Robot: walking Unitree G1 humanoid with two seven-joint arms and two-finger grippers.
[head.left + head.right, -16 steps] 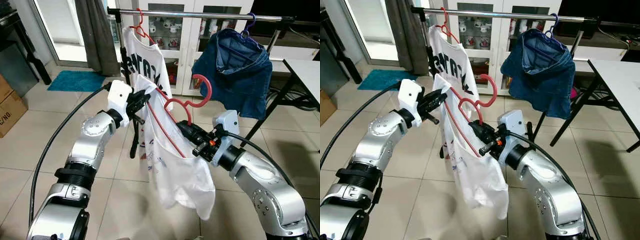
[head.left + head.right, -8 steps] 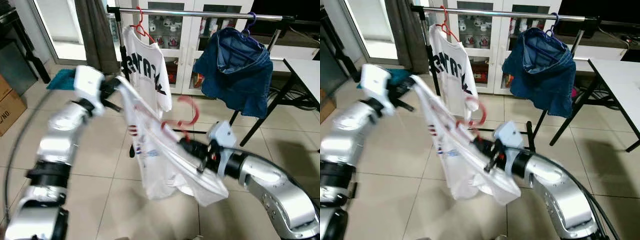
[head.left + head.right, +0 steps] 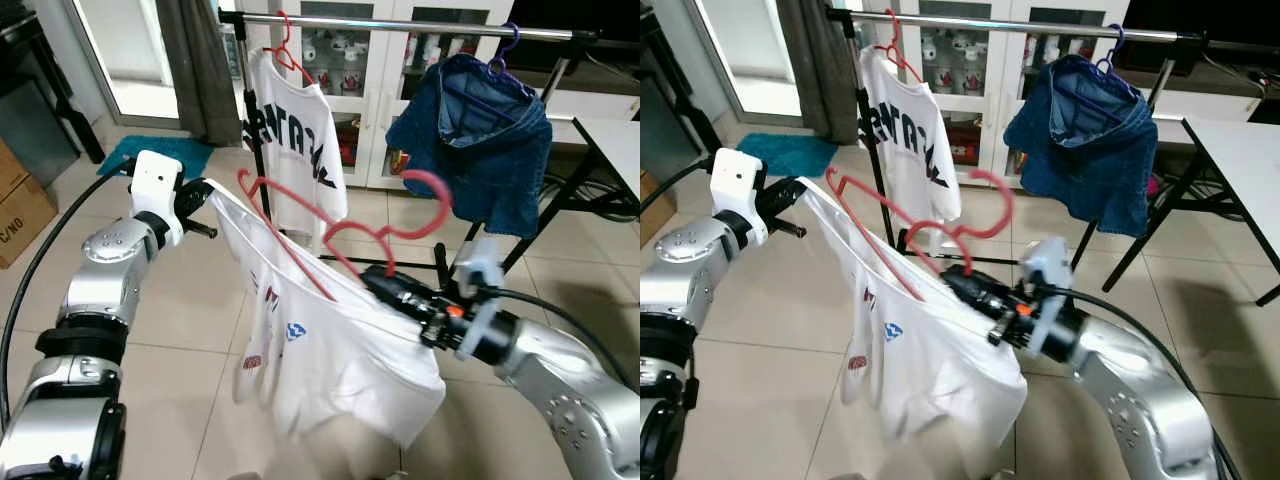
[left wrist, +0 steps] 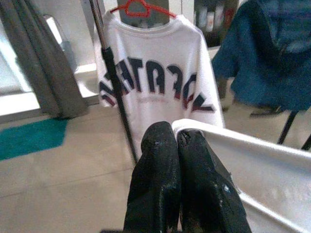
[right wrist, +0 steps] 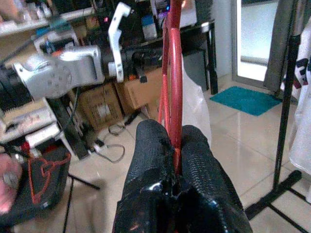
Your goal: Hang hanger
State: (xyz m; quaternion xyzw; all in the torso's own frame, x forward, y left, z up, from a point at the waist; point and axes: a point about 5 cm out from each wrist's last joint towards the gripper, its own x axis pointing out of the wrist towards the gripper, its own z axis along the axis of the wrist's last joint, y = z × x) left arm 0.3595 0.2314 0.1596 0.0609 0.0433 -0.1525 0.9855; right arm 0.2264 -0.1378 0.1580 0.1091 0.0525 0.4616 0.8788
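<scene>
Pale tiled floor (image 3: 190,330) throughout, with a teal mat (image 3: 150,155) by a glass door and a grey curtain (image 3: 200,70) alongside; white glass-fronted cabinets (image 3: 365,60) line the back wall, and a white table (image 3: 612,135) edge shows at the right. A metal garment rail (image 3: 400,25) crosses the upper scene on a black upright pole (image 3: 250,130). At the rail's left end a white lettered T-shirt (image 3: 295,135) hangs on a red hanger; toward the right end a blue denim garment (image 3: 475,150) hangs on a purple hanger (image 3: 505,45). The red hanger (image 3: 345,235) being handled is below the rail and in front of it, tilted, hook curling up toward the denim garment, not on the rail. A white printed T-shirt (image 3: 330,350) is draped over it, stretched between both arms. The right gripper (image 5: 176,145) is clamped on the hanger's red wire near the hook base. The left gripper (image 4: 177,141) is pinched tight on the shirt's white fabric edge, held out to the left.
</scene>
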